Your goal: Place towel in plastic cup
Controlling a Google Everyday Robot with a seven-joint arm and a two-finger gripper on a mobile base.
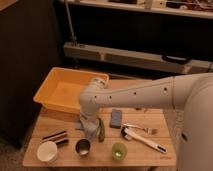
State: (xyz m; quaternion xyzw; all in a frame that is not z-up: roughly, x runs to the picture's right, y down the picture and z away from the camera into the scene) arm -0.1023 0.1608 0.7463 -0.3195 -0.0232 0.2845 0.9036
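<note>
My gripper [90, 120] points down over the middle of the wooden table [150, 155], at the end of my white arm, which reaches in from the right. A crumpled grey towel [88, 128] is right at the gripper, bunched under it, at or just above the table top. A green plastic cup [118, 150] stands upright near the table's front edge, to the right of and in front of the gripper. The towel is apart from the cup.
A yellow bin [60, 91] sits at the back left. A metal cup [82, 147] and a white cup [47, 151] stand in front. Dark sticks [55, 135], a green vegetable [101, 131], a grey sponge [116, 118] and a white utensil [145, 141] lie around.
</note>
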